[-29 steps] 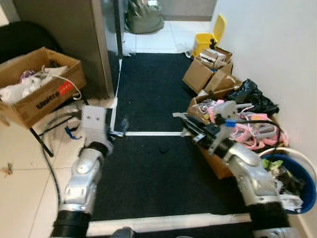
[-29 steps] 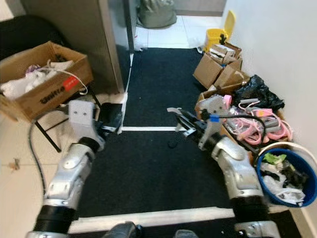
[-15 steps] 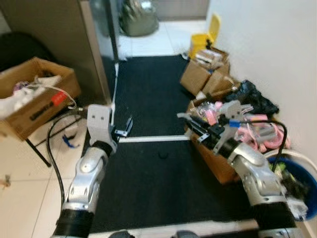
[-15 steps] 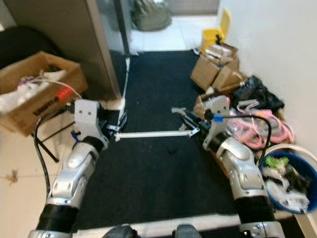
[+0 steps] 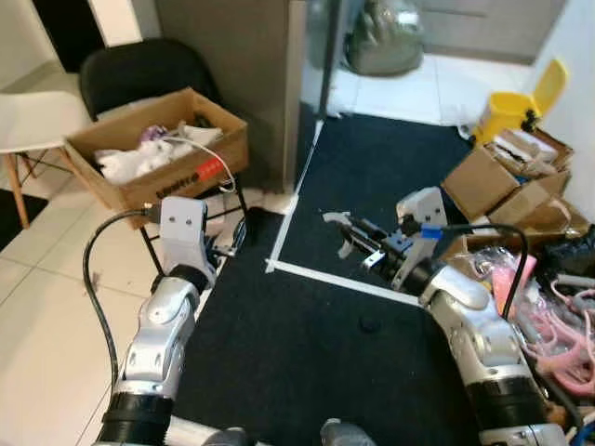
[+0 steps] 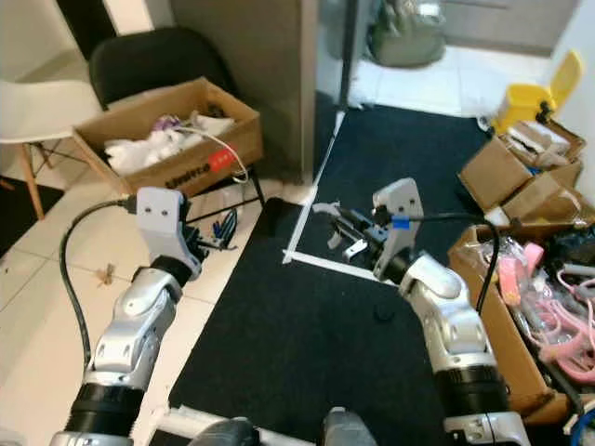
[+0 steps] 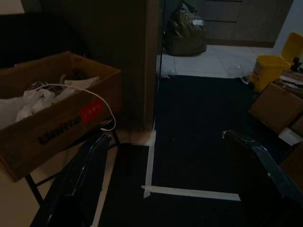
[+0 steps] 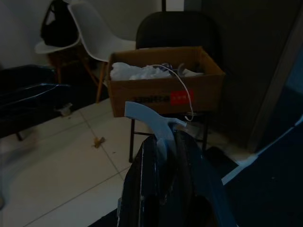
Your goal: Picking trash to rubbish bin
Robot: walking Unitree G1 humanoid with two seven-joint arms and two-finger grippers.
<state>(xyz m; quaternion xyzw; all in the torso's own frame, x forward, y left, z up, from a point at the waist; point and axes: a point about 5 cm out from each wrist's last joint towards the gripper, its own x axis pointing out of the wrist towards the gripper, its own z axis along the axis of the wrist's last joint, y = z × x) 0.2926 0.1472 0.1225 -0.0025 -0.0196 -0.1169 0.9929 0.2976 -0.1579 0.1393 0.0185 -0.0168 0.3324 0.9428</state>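
Observation:
My right gripper (image 5: 351, 234) is held out over the black mat (image 5: 390, 177), shut on a small pale grey hook-shaped plastic piece (image 8: 154, 119). That piece pokes out past the fingertips (image 5: 337, 221). My left gripper (image 5: 231, 243) hangs open and empty over the mat's left edge, its two fingers (image 7: 85, 170) spread wide. A yellow rubbish bin (image 5: 514, 109) with its lid up stands far off at the back right. A small dark scrap (image 5: 370, 324) lies on the mat below my right forearm.
An open cardboard box (image 5: 158, 153) of white rubbish and cable rests on a black chair (image 5: 139, 70), beside a white chair (image 5: 33, 116). Cardboard boxes (image 5: 507, 190) and pink hangers (image 5: 558, 316) line the right wall. A grey partition (image 5: 232, 65) and a grey bag (image 5: 386, 42) stand behind.
The camera has swung left, so the white chair has come into view and the blue bin has gone off the right edge. My right gripper still holds the plastic piece.

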